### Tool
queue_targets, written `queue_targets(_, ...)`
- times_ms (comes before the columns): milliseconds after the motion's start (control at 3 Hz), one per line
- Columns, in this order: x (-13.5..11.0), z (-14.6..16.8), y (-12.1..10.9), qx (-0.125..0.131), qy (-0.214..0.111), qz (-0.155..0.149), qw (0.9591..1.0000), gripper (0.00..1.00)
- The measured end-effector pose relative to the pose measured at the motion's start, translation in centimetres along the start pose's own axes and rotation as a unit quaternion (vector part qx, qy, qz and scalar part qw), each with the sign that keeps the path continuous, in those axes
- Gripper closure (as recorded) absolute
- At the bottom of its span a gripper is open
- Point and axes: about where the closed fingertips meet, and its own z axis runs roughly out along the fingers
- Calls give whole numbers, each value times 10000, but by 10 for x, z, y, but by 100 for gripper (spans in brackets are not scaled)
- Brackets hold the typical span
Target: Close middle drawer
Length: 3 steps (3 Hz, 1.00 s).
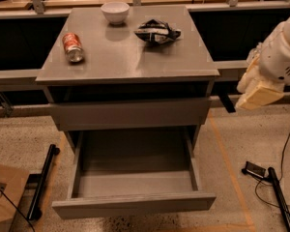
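The middle drawer [133, 204] is pulled far out at the bottom of the grey cabinet [130, 62]. It has a low flat front panel and a long shallow box that holds nothing. Above it a grey drawer with a taller front panel [130, 112] stands slightly out. My gripper [258, 93], cream-coloured on a white arm, hangs in the air to the right of the cabinet at about the height of the cabinet top. It is apart from both drawers and touches nothing.
On the cabinet top lie a red can [73, 46] on its side, a white bowl [115, 11] and a dark crumpled bag [157, 31]. A black bar [42, 182] and a cardboard box [5, 197] are on the floor at left. Cables and a black stand [275, 187] are at right.
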Motion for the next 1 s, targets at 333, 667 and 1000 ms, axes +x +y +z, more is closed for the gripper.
queue_targets(333,-1,-2,0,25,-8,-6,10000,85)
queue_targets(667,-2,13,6,-124,109,-58,9998,100)
queue_targets(1000,-2,71,36,-684,-101,82,9976,100)
